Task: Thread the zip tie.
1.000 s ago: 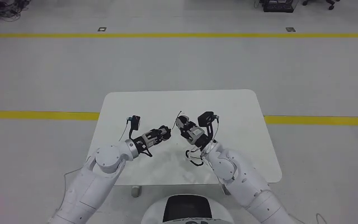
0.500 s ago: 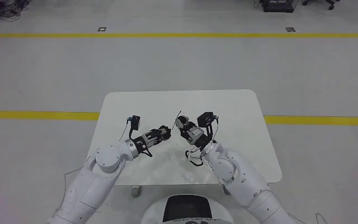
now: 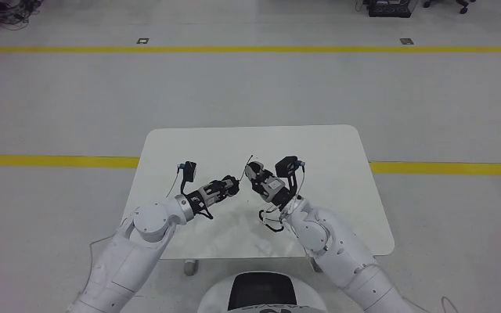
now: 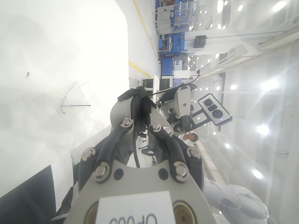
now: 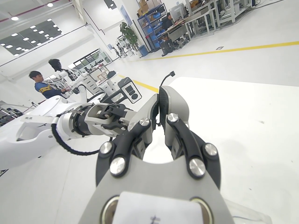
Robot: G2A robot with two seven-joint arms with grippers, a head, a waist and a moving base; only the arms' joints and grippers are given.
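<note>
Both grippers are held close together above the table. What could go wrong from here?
1. The zip tie pokes out past the shut right gripper, thin and bent; it may flex aside when pushed.
2. The left gripper is very near; the fingers might collide.

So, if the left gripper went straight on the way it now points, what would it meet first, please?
Most likely the right gripper, shut on the zip tie just ahead of the left gripper; depth is unclear.
</note>
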